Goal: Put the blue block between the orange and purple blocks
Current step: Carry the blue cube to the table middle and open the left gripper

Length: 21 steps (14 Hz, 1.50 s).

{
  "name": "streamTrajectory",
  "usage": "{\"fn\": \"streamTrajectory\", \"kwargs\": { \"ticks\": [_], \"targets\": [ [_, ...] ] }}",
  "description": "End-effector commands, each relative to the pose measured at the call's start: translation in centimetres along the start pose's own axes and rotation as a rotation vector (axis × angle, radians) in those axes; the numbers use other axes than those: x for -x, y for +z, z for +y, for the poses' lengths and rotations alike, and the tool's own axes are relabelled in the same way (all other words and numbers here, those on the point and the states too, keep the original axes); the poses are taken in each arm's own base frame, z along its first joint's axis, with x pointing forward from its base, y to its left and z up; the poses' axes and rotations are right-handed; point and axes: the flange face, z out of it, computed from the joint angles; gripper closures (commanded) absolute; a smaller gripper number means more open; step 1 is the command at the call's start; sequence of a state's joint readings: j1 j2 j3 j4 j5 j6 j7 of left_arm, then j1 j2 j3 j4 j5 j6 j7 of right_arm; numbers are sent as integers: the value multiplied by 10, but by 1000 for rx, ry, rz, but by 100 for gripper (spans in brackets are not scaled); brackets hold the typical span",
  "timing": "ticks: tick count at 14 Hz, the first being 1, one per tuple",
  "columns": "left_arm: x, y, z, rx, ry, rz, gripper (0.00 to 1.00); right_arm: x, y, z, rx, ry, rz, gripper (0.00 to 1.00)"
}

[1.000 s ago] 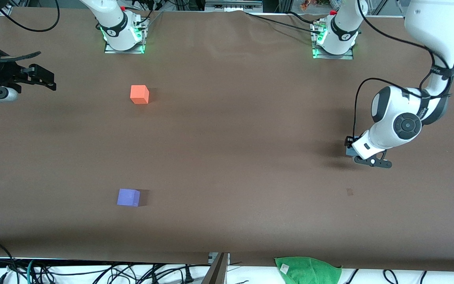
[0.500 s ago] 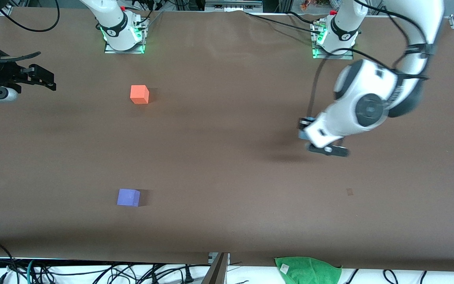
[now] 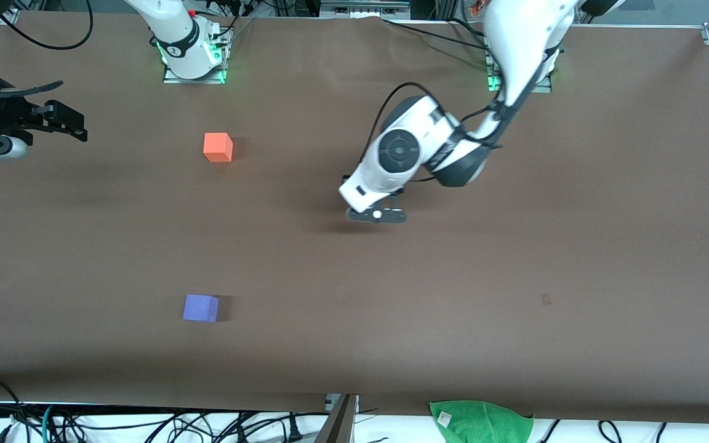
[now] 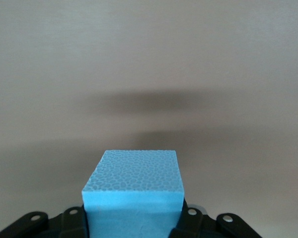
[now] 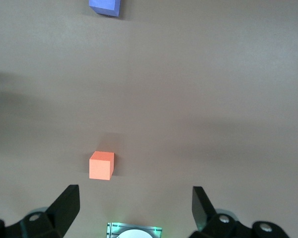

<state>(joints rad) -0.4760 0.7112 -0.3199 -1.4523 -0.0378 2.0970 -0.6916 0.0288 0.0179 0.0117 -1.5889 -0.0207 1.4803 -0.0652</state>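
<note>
- Brown table (image 3: 576,184), cables along the edge nearest the front camera, plus a green cloth (image 3: 480,421) hanging there.
- I've got the blue block (image 4: 133,191) clamped in the left gripper (image 3: 376,215), up in the air over the middle of the table. Only the left wrist view shows the block; in the front view the arm hides it.
- Orange block (image 3: 218,147) sits near the right arm's base; purple block (image 3: 200,307) is nearer the front camera, well apart from it. The gap between them is bare, so I judge that's my drop spot.
- I'm carrying high, probably so I don't knock either block.
- Right gripper (image 3: 62,123) waits over the right arm's end of the table, jaws wide apart, nothing held.
- No readable labels or writing anywhere.
</note>
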Motion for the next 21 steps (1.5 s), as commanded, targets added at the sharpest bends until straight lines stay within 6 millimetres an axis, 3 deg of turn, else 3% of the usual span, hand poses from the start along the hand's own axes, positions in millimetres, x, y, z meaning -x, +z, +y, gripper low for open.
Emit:
{"fn": "streamTrajectory", "kwargs": {
  "ticks": [1, 5, 6, 7, 10, 13, 17, 19, 21],
  "targets": [
    [-6, 40, 13, -50, -16, 34, 82, -2, -4, 2, -7, -1, 7, 0],
    [-4, 79, 21, -91, -5, 101, 69, -2, -4, 2, -7, -1, 7, 0],
    [-5, 85, 19, -113, 14, 115, 29, -2, -4, 2, -7, -1, 7, 0],
    [-5, 85, 20, -123, 32, 135, 0, -2, -4, 2, -7, -1, 7, 0],
    [-8, 69, 20, -105, 0, 149, 0, -3, -3, 2, -7, -2, 4, 0],
    [-12, 1, 9, -126, -53, 171, 0, -4, -1, 7, -9, -1, 1, 0],
    [-20, -127, -45, -170, -134, 196, 0, -16, -11, 10, -8, 1, 29, 0],
    [-17, -178, -71, -190, -168, 220, 0, -18, -9, 6, -4, -8, 27, 0],
    [-18, -225, -115, -227, -147, 208, 0, -27, -2, -4, 3, -17, 28, 0]
  ]
}}
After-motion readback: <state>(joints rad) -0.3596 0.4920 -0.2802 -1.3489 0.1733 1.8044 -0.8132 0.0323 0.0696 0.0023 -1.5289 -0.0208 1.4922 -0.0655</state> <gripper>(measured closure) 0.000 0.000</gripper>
